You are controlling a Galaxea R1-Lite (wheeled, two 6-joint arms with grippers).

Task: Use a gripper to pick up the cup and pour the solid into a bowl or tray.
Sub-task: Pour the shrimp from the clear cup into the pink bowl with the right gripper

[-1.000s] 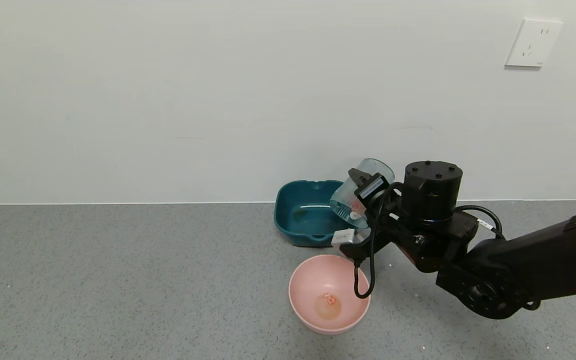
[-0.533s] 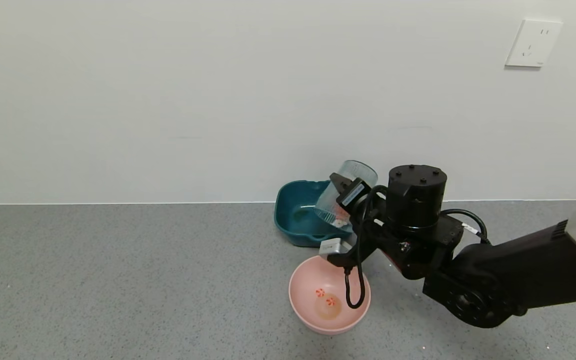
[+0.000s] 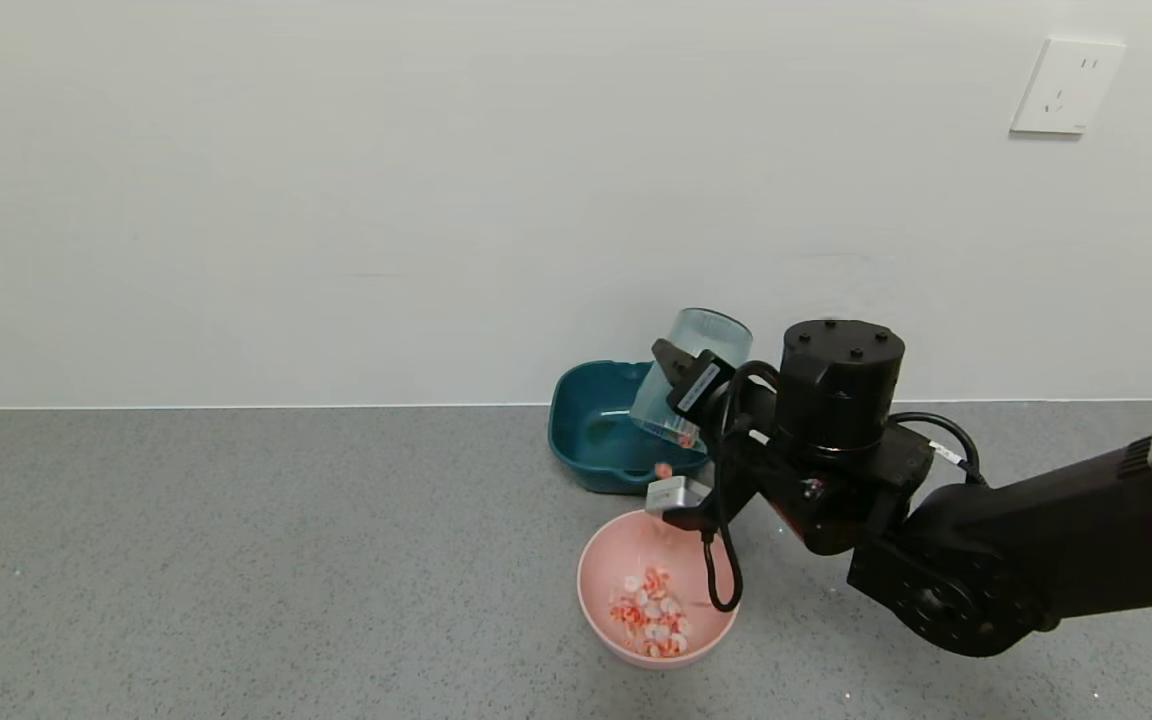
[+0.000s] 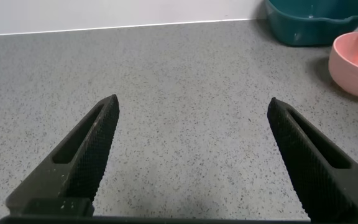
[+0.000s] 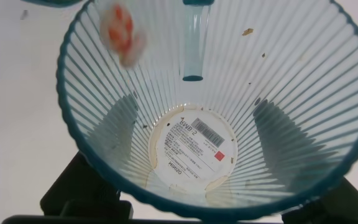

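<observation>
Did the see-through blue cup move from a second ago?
Yes. The ribbed translucent blue-green plastic cup shifted left toward the dark teal squarish tray and tipped further, held in the right tool.

The bowl sits on the counter, in front of the tray, which stands against the wall. The pieces lie in the bowl. The cup, tipped mouth-down, hangs above the tray's near right corner, behind the bowl, gripped by the right gripper. The left gripper hovers over the counter well left of both dishes.
</observation>
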